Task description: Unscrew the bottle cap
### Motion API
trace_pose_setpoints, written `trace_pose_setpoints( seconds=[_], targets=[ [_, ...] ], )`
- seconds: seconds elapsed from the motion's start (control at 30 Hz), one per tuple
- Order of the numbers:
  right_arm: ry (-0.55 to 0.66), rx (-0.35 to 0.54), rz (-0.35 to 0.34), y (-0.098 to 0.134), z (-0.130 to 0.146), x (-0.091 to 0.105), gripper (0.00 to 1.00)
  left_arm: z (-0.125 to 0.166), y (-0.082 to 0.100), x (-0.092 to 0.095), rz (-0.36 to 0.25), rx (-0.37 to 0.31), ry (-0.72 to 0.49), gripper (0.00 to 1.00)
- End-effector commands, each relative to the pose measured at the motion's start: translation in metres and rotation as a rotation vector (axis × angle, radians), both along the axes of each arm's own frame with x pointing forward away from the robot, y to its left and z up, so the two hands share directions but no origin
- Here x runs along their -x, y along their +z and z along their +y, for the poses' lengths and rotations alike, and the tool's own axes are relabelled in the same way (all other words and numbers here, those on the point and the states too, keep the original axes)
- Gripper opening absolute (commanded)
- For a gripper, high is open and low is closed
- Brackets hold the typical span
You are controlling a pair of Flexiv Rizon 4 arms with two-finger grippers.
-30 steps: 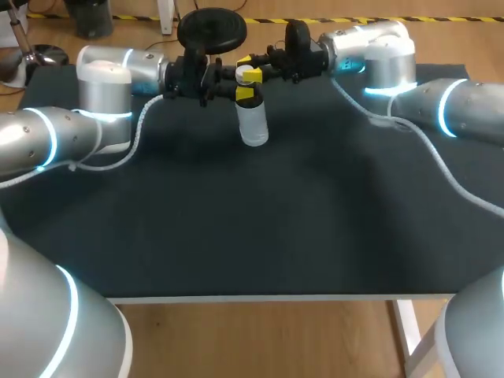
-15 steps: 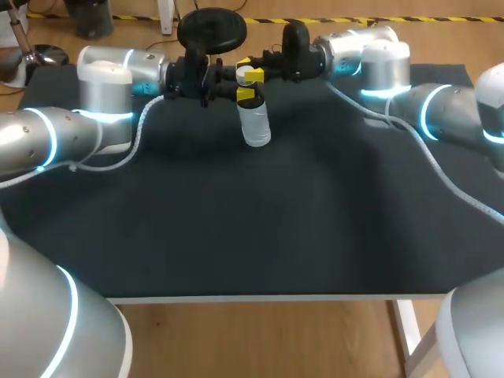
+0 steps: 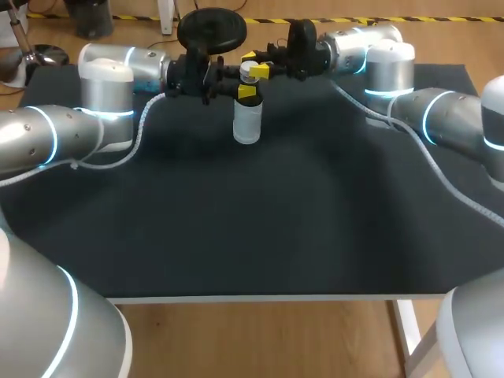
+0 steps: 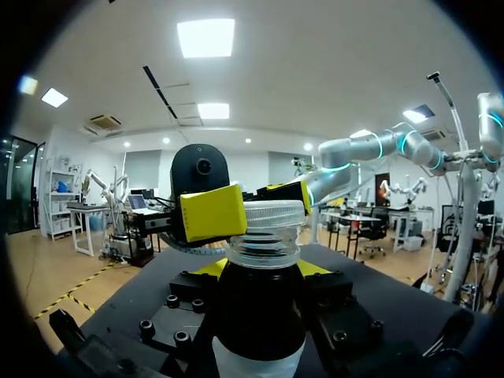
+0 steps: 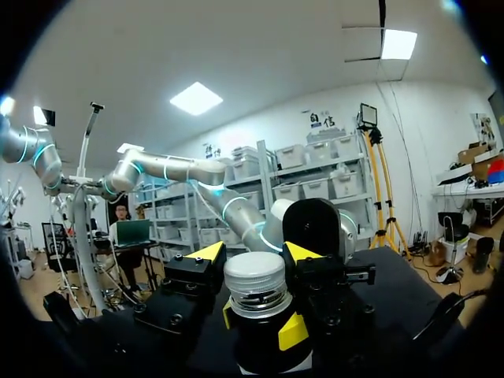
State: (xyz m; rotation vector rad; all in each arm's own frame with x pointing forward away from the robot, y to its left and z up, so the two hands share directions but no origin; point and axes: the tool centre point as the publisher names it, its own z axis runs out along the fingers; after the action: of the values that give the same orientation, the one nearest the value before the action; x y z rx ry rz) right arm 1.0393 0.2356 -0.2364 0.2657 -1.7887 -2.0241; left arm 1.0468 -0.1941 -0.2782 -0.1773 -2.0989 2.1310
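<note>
Black table (image 3: 276,220): left hand (image 3: 246,92) clenched on bottle (image 3: 246,124), right hand (image 3: 253,68) grasping cap (image 5: 254,277).

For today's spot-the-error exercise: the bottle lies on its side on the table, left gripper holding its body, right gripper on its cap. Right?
No: the bottle stands upright, as the head view shows. The rest holds: it is on the table, left gripper holding its body, right gripper on its cap.
</note>
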Motion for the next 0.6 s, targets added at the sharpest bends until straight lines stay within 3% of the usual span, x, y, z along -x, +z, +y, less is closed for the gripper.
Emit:
trace_pose_setpoints(
  seconds=[0.03,0.37,0.6],
  targets=[
    [0.664,-0.123,-0.059,-0.003,0.000,-0.005,0.00,0.000,0.000,-0.004,0.001,0.001,-0.002,0.00],
    [0.459,-0.139,-0.161,0.020,-0.007,-0.020,0.00,0.000,0.000,-0.004,0.001,0.001,-0.002,0.00],
    [0.281,-0.070,-0.180,0.029,-0.035,-0.024,0.00,0.000,0.000,-0.004,0.001,0.001,-0.002,0.00]
  ],
)
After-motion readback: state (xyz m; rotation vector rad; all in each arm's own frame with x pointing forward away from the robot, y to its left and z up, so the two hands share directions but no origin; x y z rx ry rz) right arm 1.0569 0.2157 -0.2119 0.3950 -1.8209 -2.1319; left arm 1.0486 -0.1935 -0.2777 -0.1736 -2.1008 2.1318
